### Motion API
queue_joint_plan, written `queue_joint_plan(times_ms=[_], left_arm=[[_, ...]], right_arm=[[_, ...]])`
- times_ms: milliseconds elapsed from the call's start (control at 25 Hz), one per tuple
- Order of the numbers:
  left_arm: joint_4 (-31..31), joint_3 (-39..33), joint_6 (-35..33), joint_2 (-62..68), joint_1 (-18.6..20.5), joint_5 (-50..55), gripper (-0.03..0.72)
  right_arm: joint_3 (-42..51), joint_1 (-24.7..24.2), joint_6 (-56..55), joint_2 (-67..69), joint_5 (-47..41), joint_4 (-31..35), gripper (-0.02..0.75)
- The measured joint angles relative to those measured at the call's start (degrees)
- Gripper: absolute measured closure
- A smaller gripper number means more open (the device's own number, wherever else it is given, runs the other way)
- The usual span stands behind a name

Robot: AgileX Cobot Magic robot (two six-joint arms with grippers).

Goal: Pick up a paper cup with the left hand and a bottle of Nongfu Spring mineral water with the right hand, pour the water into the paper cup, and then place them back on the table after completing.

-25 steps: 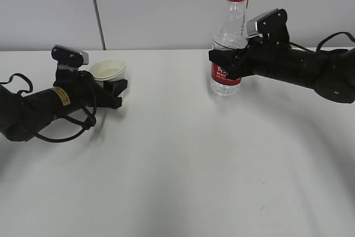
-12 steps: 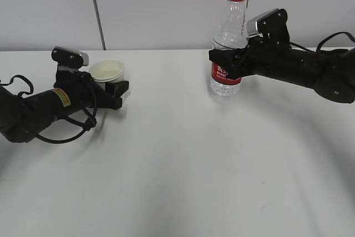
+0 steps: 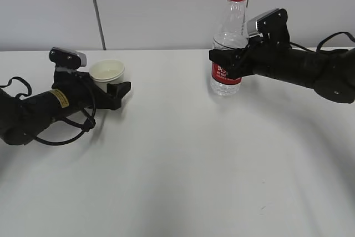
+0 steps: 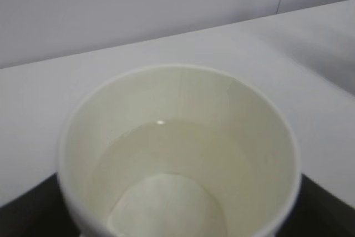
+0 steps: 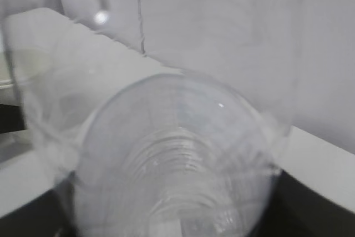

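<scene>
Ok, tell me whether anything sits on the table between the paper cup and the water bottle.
Nothing visible: bare white table separates the white paper cup from the clear red-labelled plastic bottle.

One paper cup [image 3: 107, 71] is in view, holding a shallow pool of water [image 4: 166, 159]. One clear plastic bottle [image 3: 228, 43] stands upright, uncapped, with one red ring at its neck and one red label around its lower body. Two black robot arms lie over the one white tabletop [image 3: 183, 154]: the left hand [image 3: 50, 104], with one yellow label, and the right hand [image 3: 294, 65]. Each arm carries one silver-grey camera block and one tool, making two of each.
</scene>
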State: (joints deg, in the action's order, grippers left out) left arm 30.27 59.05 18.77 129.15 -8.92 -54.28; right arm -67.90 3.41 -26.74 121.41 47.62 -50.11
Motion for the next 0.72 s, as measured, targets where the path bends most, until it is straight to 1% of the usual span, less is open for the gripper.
queue_joint_plan(times_ms=[480,720], left_arm=[[-1.39,-5.79,0.00,-3.44,0.00,-1.39,0.125],[-2.21,-10.30,0.00,-7.56,0.00,-1.81,0.125]], right_arm=[[0.04,0.00,0.74,0.59,0.10,1.71,0.309],[0.04,0.00,0.97,0.72,0.10,2.24,0.309]])
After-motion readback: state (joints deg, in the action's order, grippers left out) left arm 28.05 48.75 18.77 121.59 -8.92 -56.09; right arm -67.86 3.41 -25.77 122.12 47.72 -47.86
